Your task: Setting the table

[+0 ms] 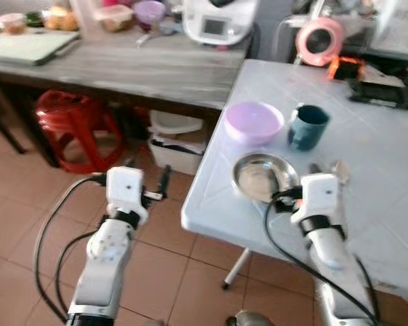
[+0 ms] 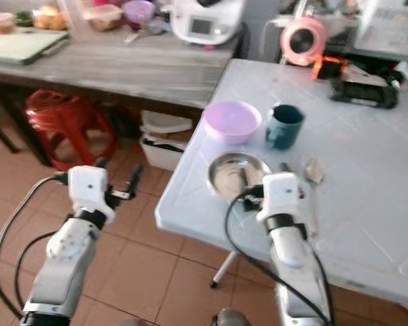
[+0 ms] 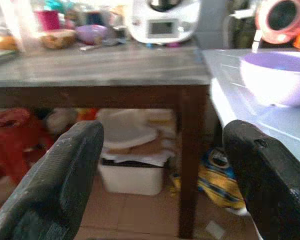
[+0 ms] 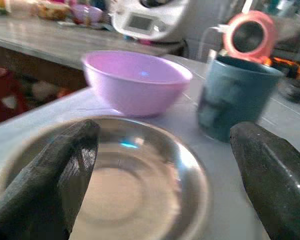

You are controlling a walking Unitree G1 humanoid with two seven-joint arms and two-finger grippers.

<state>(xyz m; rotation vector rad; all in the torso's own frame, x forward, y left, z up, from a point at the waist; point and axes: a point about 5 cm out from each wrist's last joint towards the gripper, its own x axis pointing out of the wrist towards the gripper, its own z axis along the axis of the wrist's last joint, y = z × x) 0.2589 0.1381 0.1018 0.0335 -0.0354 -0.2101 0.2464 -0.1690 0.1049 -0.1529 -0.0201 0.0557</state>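
Right hand (image 4: 155, 175) hovered low over the near corner of the white worktop (image 1: 394, 204), fingers (image 4: 50, 170) spread wide and gripping nothing. Straight ahead of it, and partly beneath those spread fingers, lay the steel plate (image 4: 125, 185), flat on the worktop and just in from the near edge. Beyond the plate, further along the same line from the hand, stood the lilac bowl (image 1: 253, 122), with the dark teal mug (image 1: 307, 126) upright just beside it on the robot's right. Looked apart from one another, though close. Just to the right of the plate, what seemed a spoon (image 2: 314, 171), too blurred to make out its lie.

Left hand (image 3: 160, 185) hung off the worktop altogether, out over the tiled floor (image 1: 27, 183) to the robot's left, likewise splayed and empty, pointed towards the grey worktop (image 1: 149, 68) and the white bin (image 3: 127, 165) under it.

Judged the right arm plainly the nearer: plate directly in front and below, so probably only a short drop and closing needed, whereas the left would have had to swing across over the edge. Being round, the plate offered no long axis to line up with; its shallow rim seemed the likeliest hold.
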